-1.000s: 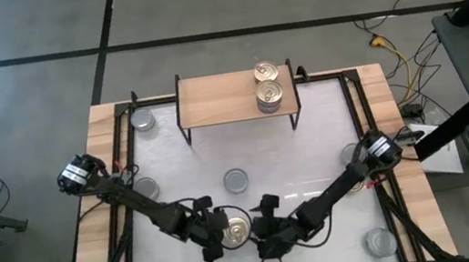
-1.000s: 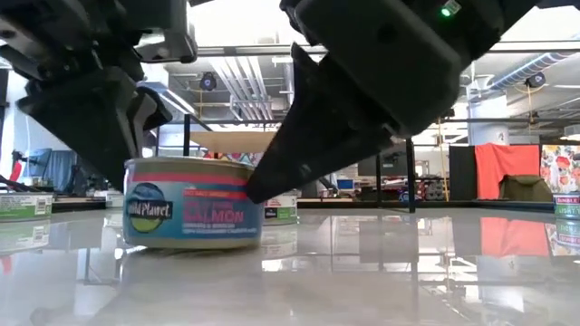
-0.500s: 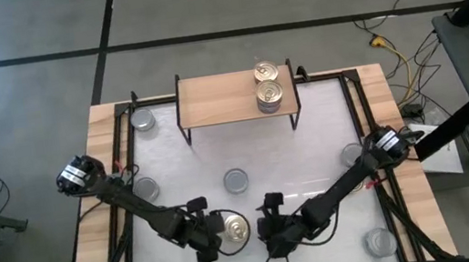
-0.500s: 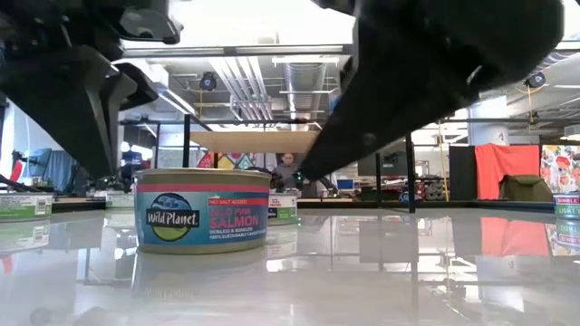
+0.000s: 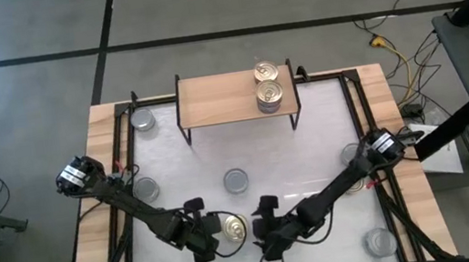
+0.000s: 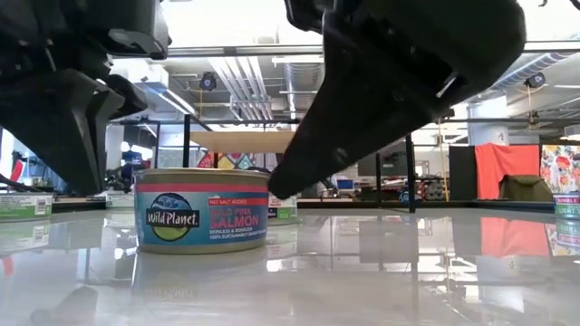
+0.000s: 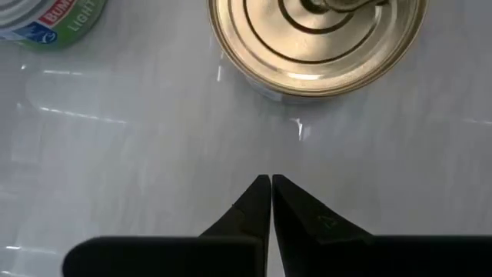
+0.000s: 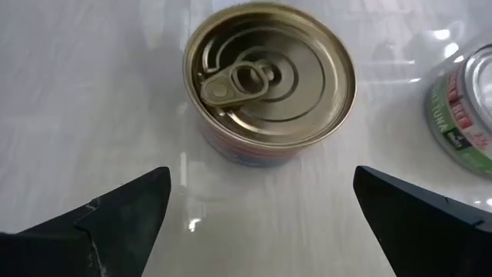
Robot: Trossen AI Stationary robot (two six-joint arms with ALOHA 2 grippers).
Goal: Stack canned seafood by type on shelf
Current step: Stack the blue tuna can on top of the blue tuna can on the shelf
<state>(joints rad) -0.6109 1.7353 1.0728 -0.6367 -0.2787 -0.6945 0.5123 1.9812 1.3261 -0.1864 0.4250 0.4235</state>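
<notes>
Lower the right hand (image 8: 261,208), fingers spread wide, squarely over the gold-topped can (image 8: 269,81); keep the pinched-together left hand (image 7: 270,185) clear.

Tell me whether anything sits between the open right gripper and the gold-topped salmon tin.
Nothing visible does. The right gripper has its jaws wide open facing the salmon tin, with only bare white table between them. A green-labelled tin stands off to one side, clear of that path.

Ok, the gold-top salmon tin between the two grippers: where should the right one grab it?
Grip the salmon tin across its round side wall, coming down from above. It stands upright on the table, and the open right gripper faces it from beside it. The shut left gripper waits beside it.
</notes>
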